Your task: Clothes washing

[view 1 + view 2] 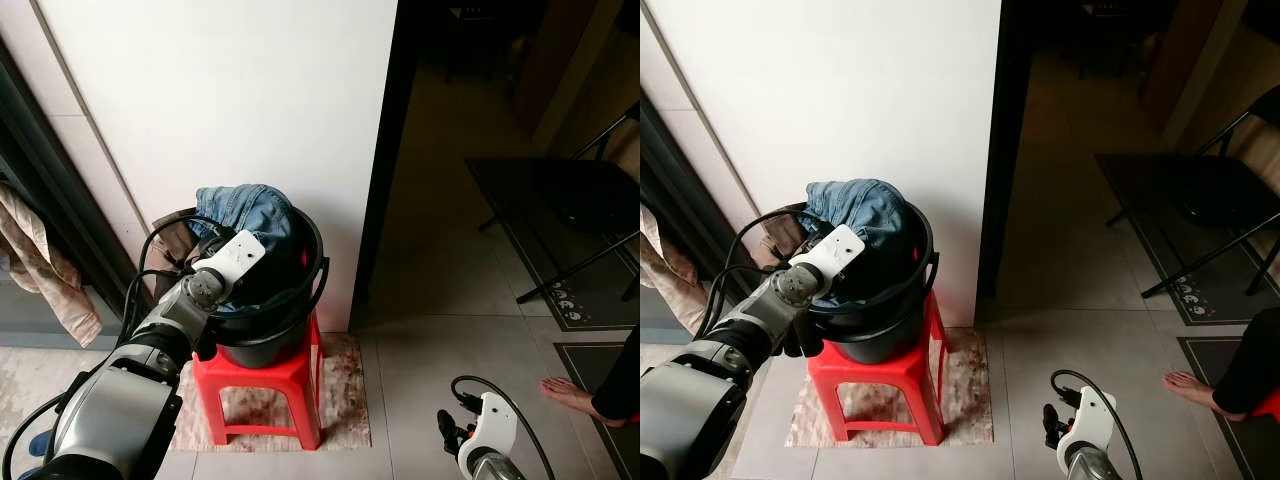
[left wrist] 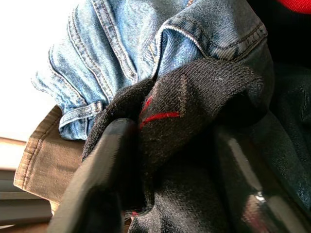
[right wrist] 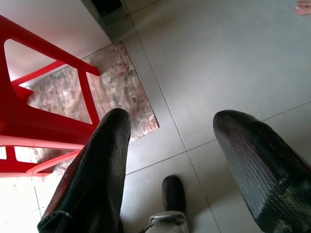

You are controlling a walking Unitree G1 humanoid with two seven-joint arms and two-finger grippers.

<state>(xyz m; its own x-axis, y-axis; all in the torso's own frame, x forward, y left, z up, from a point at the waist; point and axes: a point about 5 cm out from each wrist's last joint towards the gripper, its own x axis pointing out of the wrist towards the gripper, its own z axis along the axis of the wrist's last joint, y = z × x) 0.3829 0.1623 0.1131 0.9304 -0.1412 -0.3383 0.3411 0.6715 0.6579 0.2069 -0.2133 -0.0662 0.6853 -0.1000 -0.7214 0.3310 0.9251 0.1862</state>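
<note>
Laundry sits piled in a black bucket (image 1: 285, 330) on a red plastic stool (image 1: 262, 385), which stands on a small patterned mat (image 1: 340, 400) against the white wall (image 1: 230, 100). Nearest, bottom right, the right end effector (image 3: 170, 160) hangs idle over the tiled floor (image 1: 440, 340), fingers spread apart, nothing between them. A person's bare foot (image 1: 575, 396) rests on the floor at right.

At the bucket, the left end effector (image 2: 170, 160) reaches into the pile, fingers open on either side of a fold of black knit garment with a red stripe (image 2: 160, 116). Just beyond lie blue jeans (image 1: 250, 210), draped over the far rim, and a brown cloth (image 2: 43, 160) at the left edge.

Handling, as a judgement: all soft, limp and non-fragile. Knit is light and will stretch and sag when lifted; denim is heavier and stiffer and may drag along if tangled. Best hold looks like a bunched fold or a thick seam or waistband, not a thin edge that could slip out. A beige cloth (image 1: 45, 270) hangs far left.
</note>
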